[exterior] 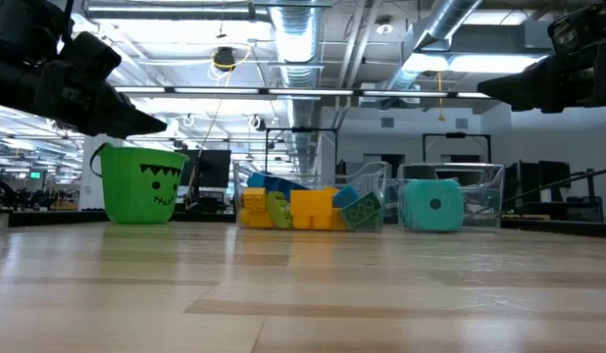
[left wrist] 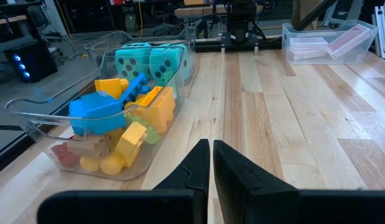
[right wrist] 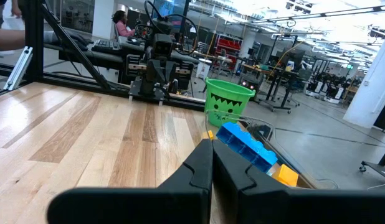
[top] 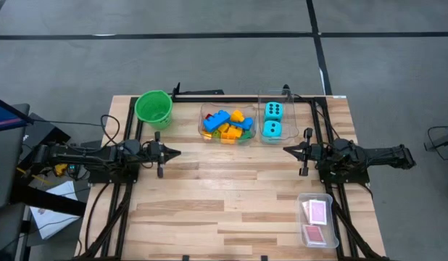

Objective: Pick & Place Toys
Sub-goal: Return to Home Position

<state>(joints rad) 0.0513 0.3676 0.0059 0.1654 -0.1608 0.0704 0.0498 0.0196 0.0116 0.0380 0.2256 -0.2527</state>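
Blocks (top: pixel 218 120), yellow, blue, orange, fill a tub (top: pixel 203 130); left pincer (top: pixel 177 153) and right pincer (top: pixel 285 150) clenched.

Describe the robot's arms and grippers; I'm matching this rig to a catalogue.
Both the left arm and right arm are matt black, built of slim jointed segments. The left gripper and right gripper each have two dark, wedge-shaped fingers tapering to points. No markings show on them.

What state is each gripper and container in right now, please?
Left gripper: shut, empty.
Right gripper: shut, empty.
Green bucket: upright.
Blocks tub: upright, holding building blocks.
Dice tub: upright, holding two cyan dice.
Card tub: upright, holding playing cards.
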